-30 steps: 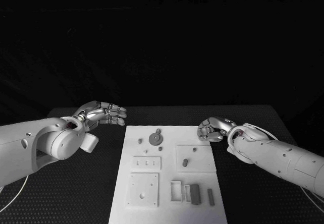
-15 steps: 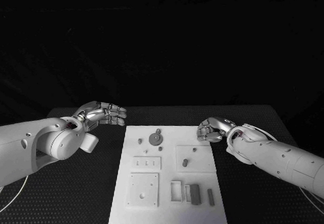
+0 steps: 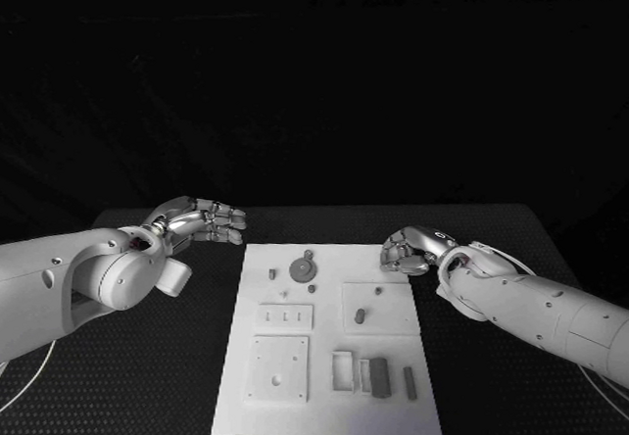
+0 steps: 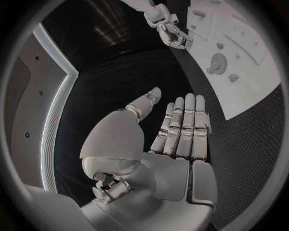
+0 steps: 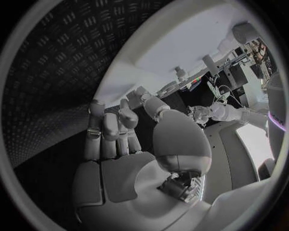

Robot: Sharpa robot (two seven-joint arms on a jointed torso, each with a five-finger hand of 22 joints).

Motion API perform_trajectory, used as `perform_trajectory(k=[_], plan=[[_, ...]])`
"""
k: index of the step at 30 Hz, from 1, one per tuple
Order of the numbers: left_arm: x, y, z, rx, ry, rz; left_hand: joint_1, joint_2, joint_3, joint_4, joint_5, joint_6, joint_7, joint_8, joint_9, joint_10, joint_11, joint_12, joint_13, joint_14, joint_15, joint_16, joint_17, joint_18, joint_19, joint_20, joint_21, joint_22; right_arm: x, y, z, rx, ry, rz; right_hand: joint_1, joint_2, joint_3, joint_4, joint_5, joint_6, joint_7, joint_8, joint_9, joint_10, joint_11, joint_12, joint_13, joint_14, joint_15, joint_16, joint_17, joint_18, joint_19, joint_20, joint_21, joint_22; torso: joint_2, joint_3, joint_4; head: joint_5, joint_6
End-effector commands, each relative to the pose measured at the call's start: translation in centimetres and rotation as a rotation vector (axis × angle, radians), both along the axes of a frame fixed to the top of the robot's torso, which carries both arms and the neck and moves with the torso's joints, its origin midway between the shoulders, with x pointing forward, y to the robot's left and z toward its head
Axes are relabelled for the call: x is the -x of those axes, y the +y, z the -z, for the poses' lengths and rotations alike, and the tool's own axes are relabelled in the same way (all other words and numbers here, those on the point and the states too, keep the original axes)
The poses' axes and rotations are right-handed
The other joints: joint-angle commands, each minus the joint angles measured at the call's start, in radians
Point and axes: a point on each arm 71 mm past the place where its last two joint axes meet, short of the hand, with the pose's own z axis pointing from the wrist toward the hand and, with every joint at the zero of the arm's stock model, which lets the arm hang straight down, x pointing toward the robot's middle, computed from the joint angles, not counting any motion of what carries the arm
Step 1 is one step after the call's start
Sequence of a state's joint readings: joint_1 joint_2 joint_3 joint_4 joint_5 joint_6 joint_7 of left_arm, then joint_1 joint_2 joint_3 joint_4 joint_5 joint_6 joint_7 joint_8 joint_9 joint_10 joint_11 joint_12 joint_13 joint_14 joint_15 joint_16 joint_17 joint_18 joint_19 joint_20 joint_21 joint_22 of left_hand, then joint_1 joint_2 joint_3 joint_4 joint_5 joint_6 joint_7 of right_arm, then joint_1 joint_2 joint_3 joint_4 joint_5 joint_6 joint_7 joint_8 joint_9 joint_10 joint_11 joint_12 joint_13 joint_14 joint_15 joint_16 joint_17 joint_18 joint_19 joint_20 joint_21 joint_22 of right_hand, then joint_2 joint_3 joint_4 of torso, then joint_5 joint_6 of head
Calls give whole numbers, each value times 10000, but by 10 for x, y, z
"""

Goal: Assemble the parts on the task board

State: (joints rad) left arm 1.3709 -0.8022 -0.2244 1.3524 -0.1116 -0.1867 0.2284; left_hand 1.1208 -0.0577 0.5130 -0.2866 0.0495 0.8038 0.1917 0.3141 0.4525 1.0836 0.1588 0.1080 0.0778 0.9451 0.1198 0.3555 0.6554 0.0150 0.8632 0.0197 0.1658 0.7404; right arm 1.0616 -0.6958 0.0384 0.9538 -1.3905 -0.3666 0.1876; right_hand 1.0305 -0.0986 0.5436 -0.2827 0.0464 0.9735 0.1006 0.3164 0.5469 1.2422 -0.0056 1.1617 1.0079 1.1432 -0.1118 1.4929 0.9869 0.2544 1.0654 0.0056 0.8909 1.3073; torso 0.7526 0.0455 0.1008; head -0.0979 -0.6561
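Observation:
The white task board (image 3: 326, 414) lies in the middle of the table. On it are a round grey disc (image 3: 301, 269), small pegs (image 3: 272, 271), a short upright piece (image 3: 357, 316) and dark bars (image 3: 379, 376) near the front. My left hand (image 3: 202, 219) hovers off the board's far left corner, fingers straight and together in the left wrist view (image 4: 177, 130), holding nothing. My right hand (image 3: 415, 252) hangs at the board's far right corner, with its fingers (image 5: 111, 130) loosely bent and nothing in them. The left wrist view shows the board (image 4: 253, 91) and the disc (image 4: 218, 62).
The board carries raised white blocks: a slotted one (image 3: 284, 317), a square one (image 3: 277, 367), one at the right (image 3: 380, 307) and a small frame (image 3: 342, 369). Black textured table (image 3: 123, 364) surrounds the board on both sides. The right hand (image 4: 171, 31) shows in the left wrist view.
My right hand has edged slightly toward the board's far right corner. The left hand and the parts have not moved.

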Motion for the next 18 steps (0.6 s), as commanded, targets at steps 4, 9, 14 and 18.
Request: perform_trajectory(k=[4,9,14,18], plan=[[1,-2,0,-276,-45,351,-74,148,-89,20,15,313,-75,185,56,359,-128,160,92,103,-12,-90,54,35,38,-8,-70,33,3,8,-4,-164,-273,-28,-124,-7,-52,-10,22,99,-16,75,37,60,-68,44,-6,169,-23,85,74,74,133,-20,53,129,-3,5,-3,11,19],[0,-2,1,-726,21,321,-209,222,-128,31,13,632,-200,309,78,760,-316,338,206,278,-81,-49,167,68,191,-63,-13,93,3,18,-14,-186,-271,-88,-133,-14,-52,-13,21,115,-26,81,53,81,-78,43,-8,194,-34,88,79,74,153,-33,59,128,-1,-10,-17,45,29],[0,-5,4,-1374,281,267,-560,88,-253,140,14,717,-227,297,45,921,-386,391,276,402,-137,-26,264,80,321,-120,35,146,3,34,-30,-147,-448,-268,-138,-13,-50,-12,22,116,-29,81,59,86,-81,39,-10,200,-39,87,77,74,161,-38,61,127,-8,-21,-3,59,82],[-1,-10,9,-2112,845,195,-1033,-155,-376,306,14,806,-256,283,10,1107,-475,474,392,568,-215,18,388,103,482,-194,97,209,7,58,-45,28,-347,-614,-141,-27,-48,-14,21,119,-34,80,69,95,-87,34,-13,225,-47,89,92,74,177,-47,65,126,-30,-32,-26,86,126]])
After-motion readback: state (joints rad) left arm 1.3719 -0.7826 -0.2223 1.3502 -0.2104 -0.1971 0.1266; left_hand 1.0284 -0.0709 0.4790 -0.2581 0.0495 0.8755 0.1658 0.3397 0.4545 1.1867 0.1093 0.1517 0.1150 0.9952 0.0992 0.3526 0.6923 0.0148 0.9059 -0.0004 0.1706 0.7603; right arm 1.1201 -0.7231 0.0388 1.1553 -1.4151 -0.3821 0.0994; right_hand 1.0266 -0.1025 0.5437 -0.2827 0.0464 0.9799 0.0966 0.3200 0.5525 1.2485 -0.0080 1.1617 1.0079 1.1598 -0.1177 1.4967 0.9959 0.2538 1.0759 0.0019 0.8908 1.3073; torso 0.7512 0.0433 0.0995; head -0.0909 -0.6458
